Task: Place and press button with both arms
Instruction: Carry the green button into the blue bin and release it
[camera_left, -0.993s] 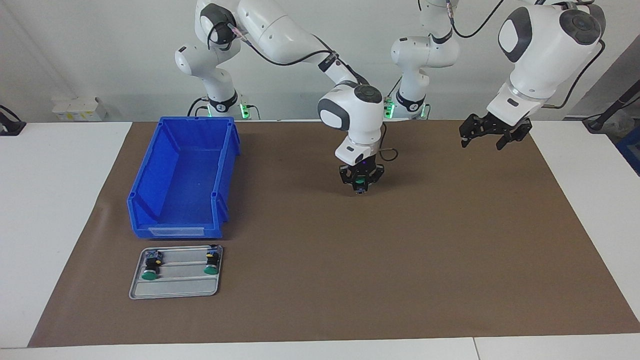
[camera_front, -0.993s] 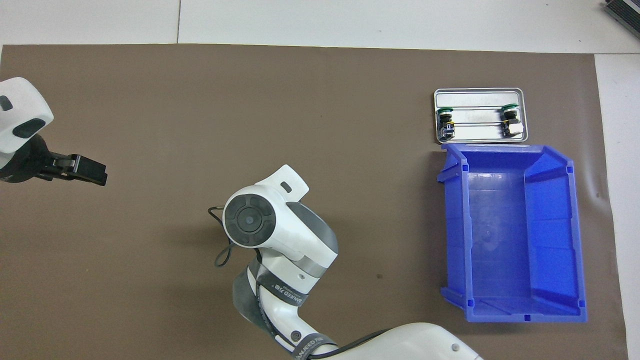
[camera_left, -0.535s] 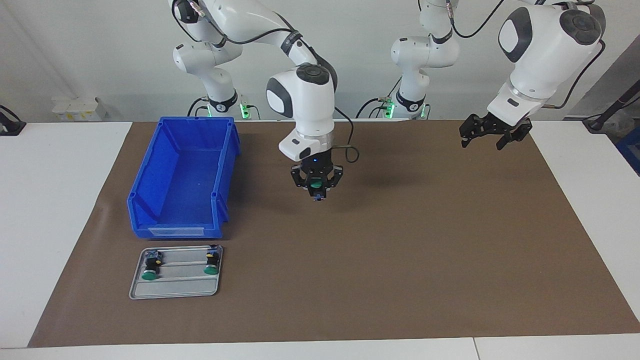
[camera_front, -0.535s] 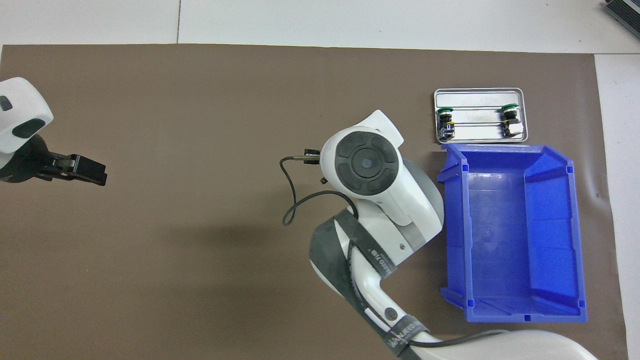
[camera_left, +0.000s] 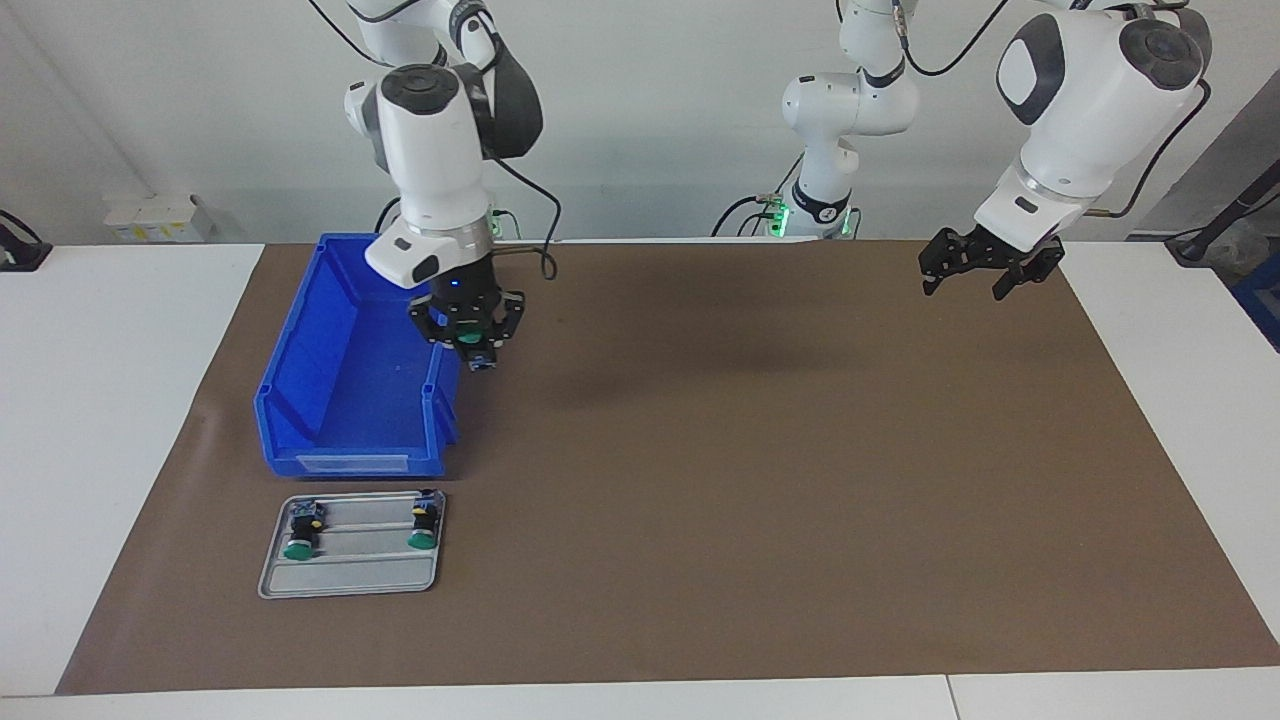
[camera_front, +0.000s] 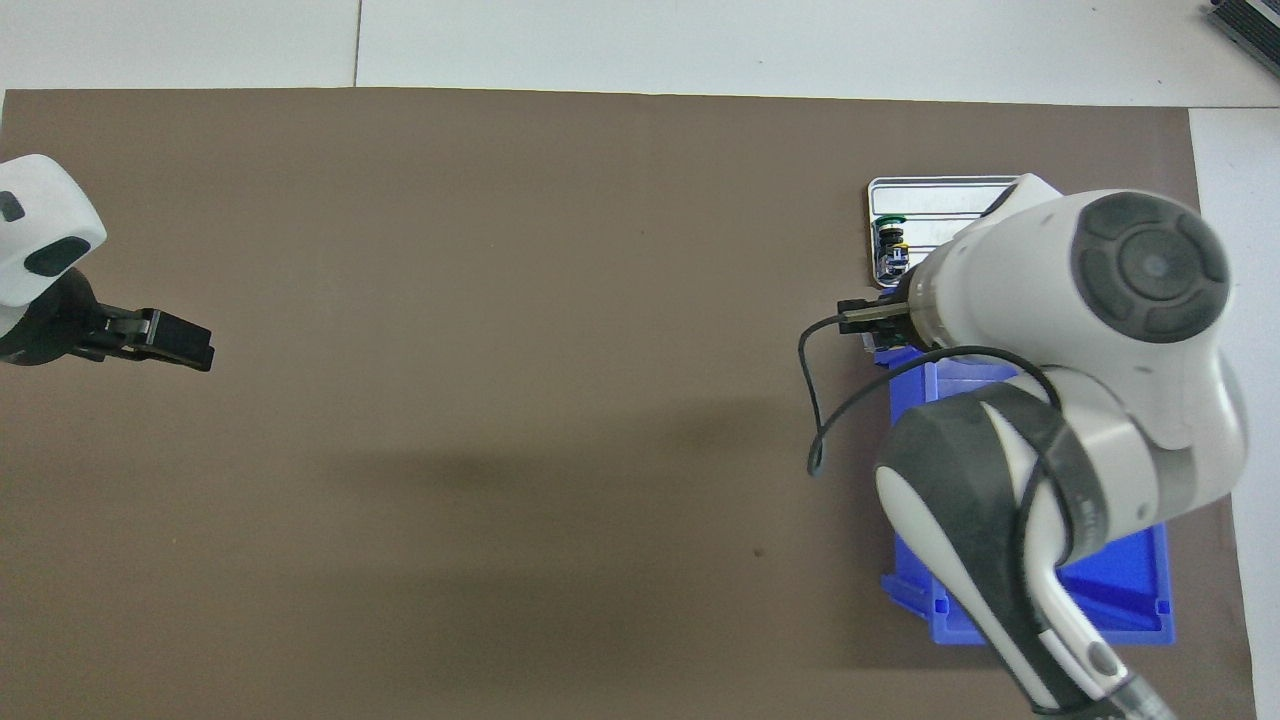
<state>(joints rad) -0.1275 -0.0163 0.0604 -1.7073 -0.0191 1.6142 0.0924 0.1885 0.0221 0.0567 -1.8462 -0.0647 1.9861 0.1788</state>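
Observation:
My right gripper (camera_left: 471, 347) is shut on the button (camera_left: 468, 350), whose green cap shows between the fingers with its bluish block hanging below. It hangs in the air over the blue bin's (camera_left: 300, 340) side wall that faces the table's middle. In the overhead view the right gripper's fingers stick out to the left of the wrist. My left gripper (camera_left: 985, 275) waits open and empty in the air over the mat at the left arm's end of the table; it also shows in the overhead view (camera_front: 180, 345).
A grey metal tray (camera_left: 350, 575) lies farther from the robots than the bin and holds two other green-capped buttons (camera_left: 298, 535) (camera_left: 423, 525). The tray (camera_front: 940, 192) is partly covered by the right arm in the overhead view. A brown mat (camera_left: 800, 500) covers the table.
My right arm has swung from the table's middle toward the right arm's end, carrying the button to over the bin's wall. The left arm has not moved.

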